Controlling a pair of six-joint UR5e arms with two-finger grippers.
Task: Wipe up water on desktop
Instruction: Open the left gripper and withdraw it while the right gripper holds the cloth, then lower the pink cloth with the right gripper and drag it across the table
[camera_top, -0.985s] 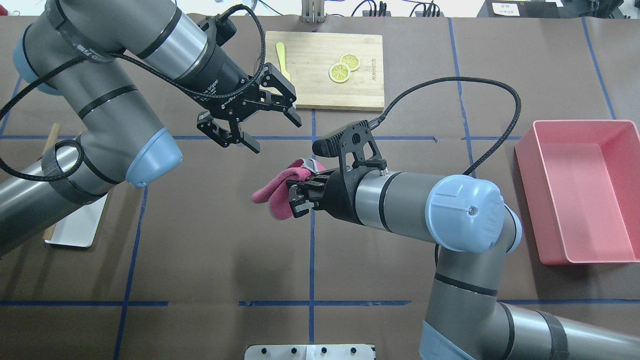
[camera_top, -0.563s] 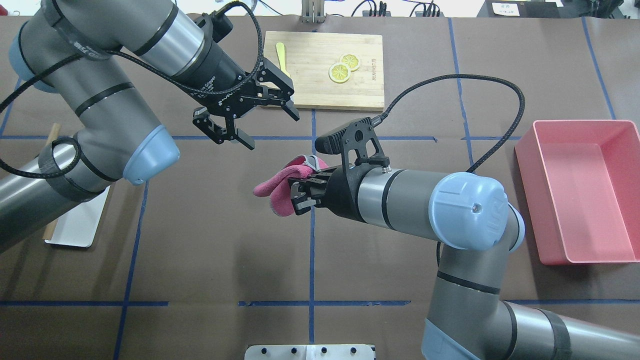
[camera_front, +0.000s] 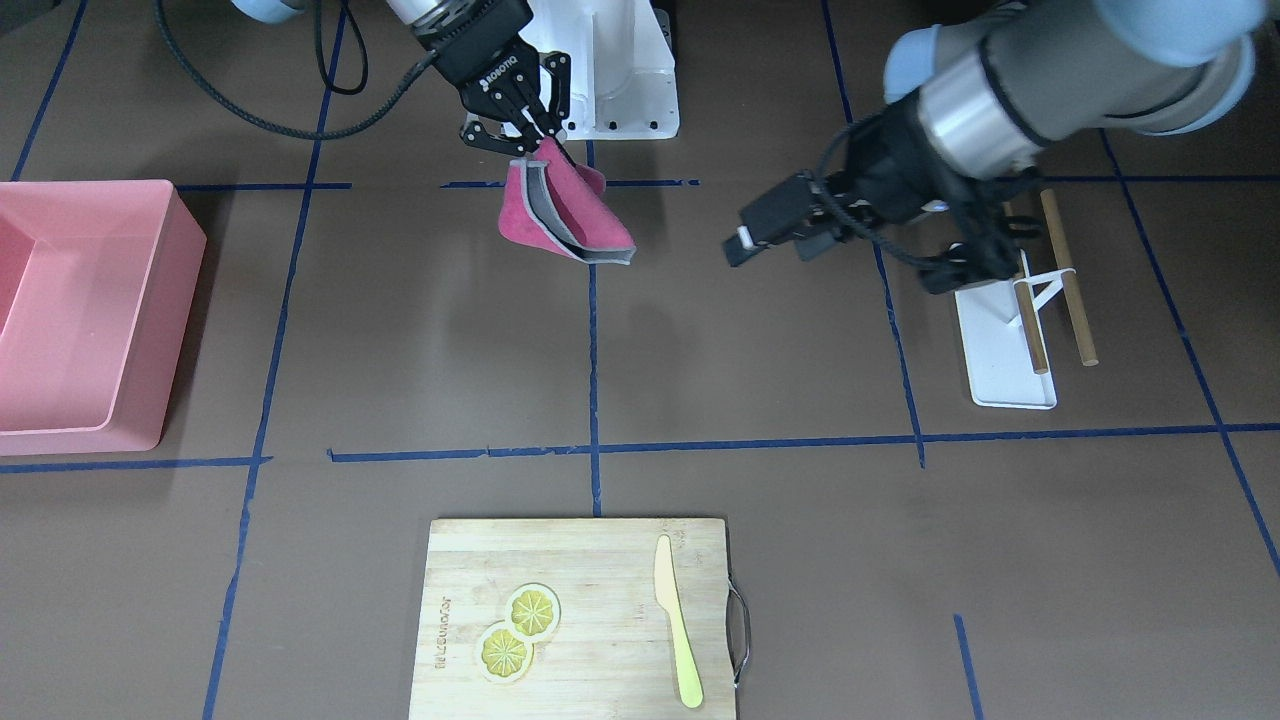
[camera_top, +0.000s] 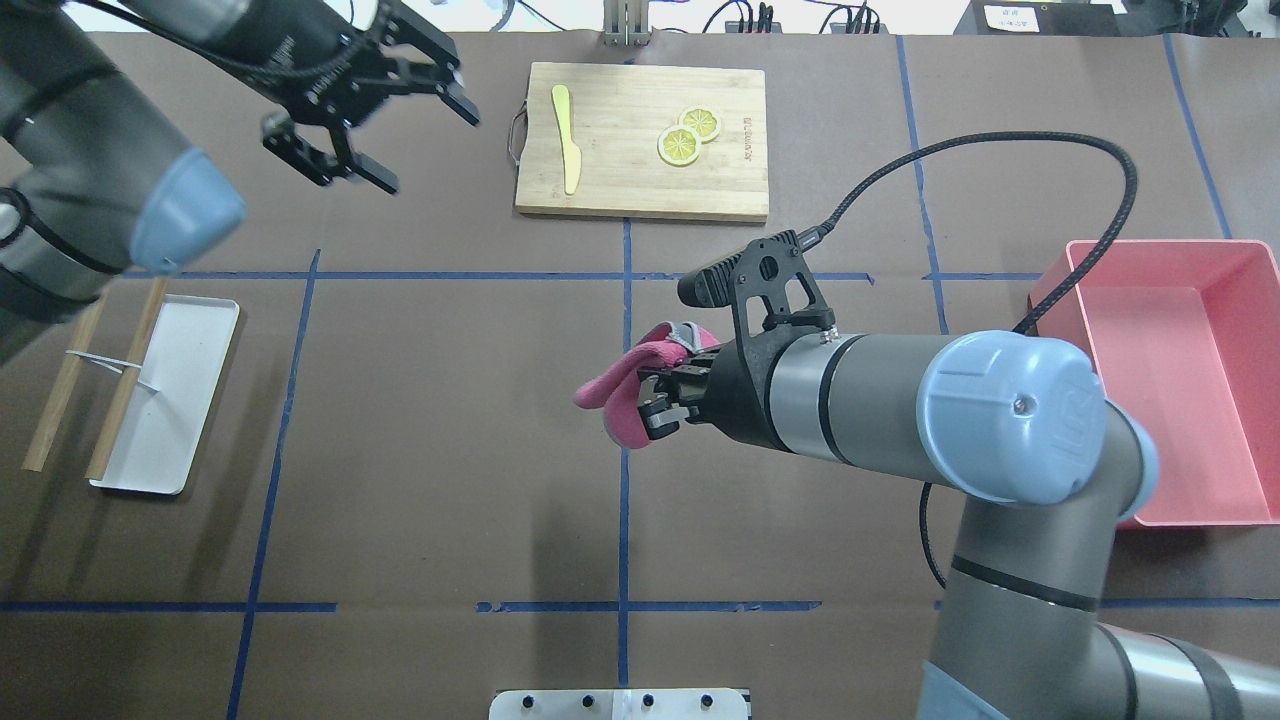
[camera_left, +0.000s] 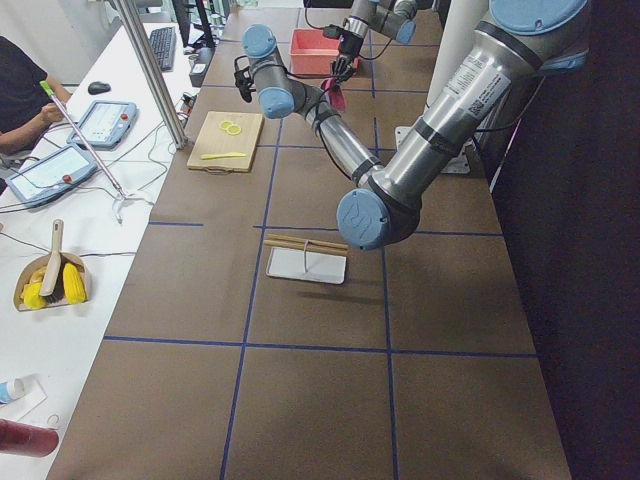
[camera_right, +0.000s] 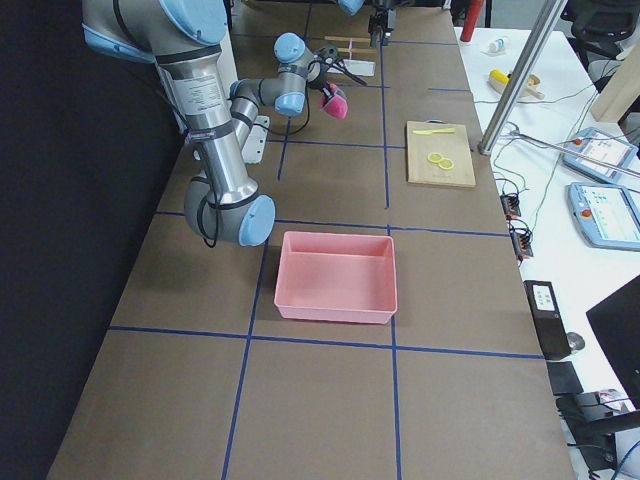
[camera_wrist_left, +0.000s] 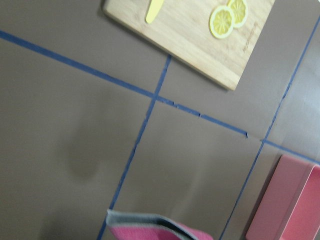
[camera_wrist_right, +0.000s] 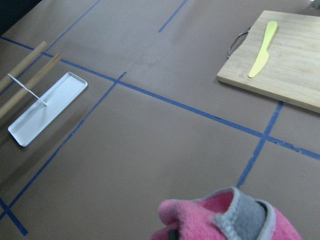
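My right gripper (camera_top: 652, 403) is shut on a folded pink cloth (camera_top: 618, 388) with a grey edge and holds it above the middle of the dark-brown desktop (camera_top: 440, 450). In the front view the cloth (camera_front: 562, 212) hangs from that gripper (camera_front: 520, 135), clear of the surface. The cloth also shows at the bottom of the right wrist view (camera_wrist_right: 230, 217) and of the left wrist view (camera_wrist_left: 155, 229). My left gripper (camera_top: 428, 150) is open and empty, high at the far left, well away from the cloth. I can see no water on the desktop.
A wooden cutting board (camera_top: 730, 190) with two lemon slices (camera_top: 688, 138) and a yellow knife (camera_top: 567, 140) lies at the far middle. A pink bin (camera_top: 1090, 490) stands at the right. A white tray (camera_top: 190, 350) with two wooden sticks lies at the left.
My left arm has pulled back up and to the left, uncovering the cutting board's left side and the white tray. My right gripper has shifted a little to the right with the cloth.
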